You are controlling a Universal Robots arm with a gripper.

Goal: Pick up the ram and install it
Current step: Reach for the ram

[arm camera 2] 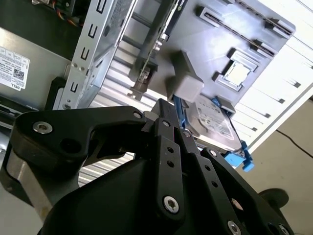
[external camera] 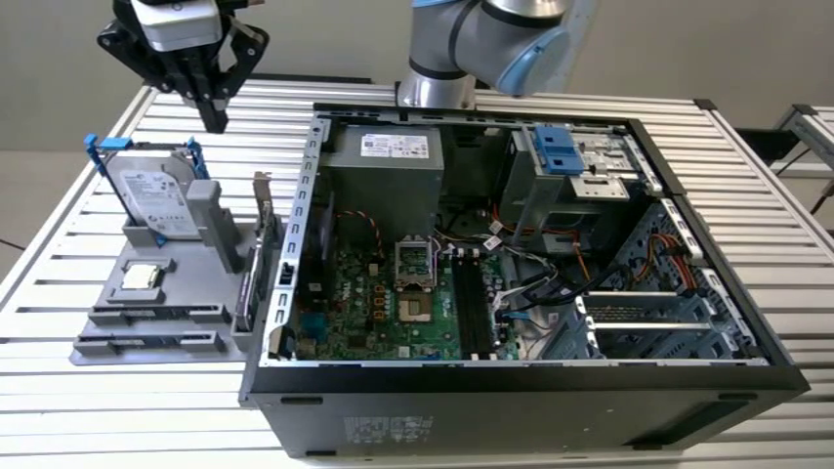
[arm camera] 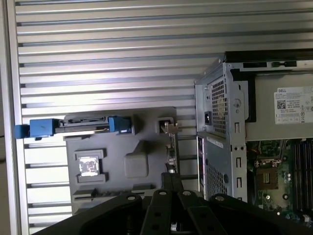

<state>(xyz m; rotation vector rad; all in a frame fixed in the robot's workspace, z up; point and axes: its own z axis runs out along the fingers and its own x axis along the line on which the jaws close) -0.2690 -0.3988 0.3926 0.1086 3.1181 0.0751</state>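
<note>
Both claw (external camera: pixel 213 122) fingers pressed together, empty.

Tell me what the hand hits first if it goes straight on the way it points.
Most likely the grey holder, around its raised block next to the hard drive: the hand points down at that spot. Depth is unclear, so the drive's edge could come first.

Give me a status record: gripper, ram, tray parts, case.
gripper: shut, empty, raised near the hard drive, outside the case
ram: not held; possibly the thin strip in the gray tray's front slot
tray parts: hard drive upright, processor chip flat
case: open, motherboard slots look empty
</note>
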